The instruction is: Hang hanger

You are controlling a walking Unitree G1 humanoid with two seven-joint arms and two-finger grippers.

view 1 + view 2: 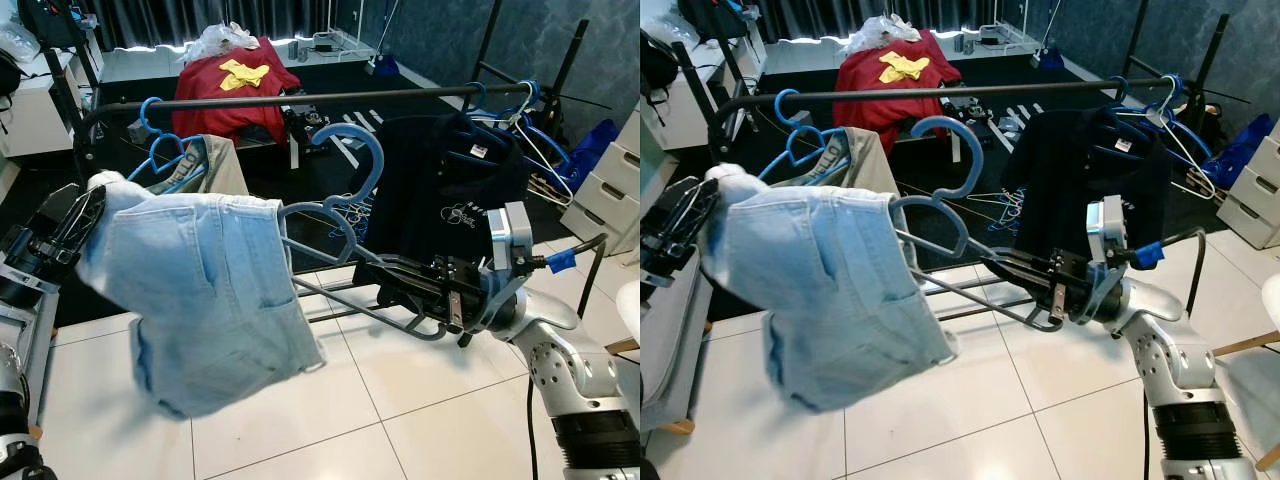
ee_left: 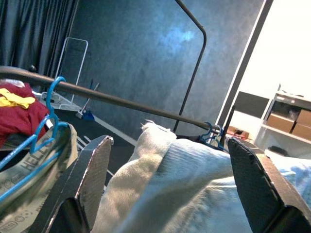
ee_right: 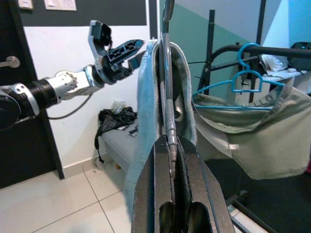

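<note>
Light blue denim shorts hang over a blue-grey hanger, held out level in front of the dark clothes rail. My right gripper is shut on the hanger's grey upper arm, which the right wrist view shows clamped between the fingers. My left gripper is at the far end of the shorts, open. Its two fingers stand wide apart with pale fabric bunched between them. The hanger's blue hook rises just below and in front of the rail.
On the rail hang a khaki garment on a blue hanger, a black shirt and several blue hangers. A red garment lies behind. White drawers stand at the right on the white tile floor.
</note>
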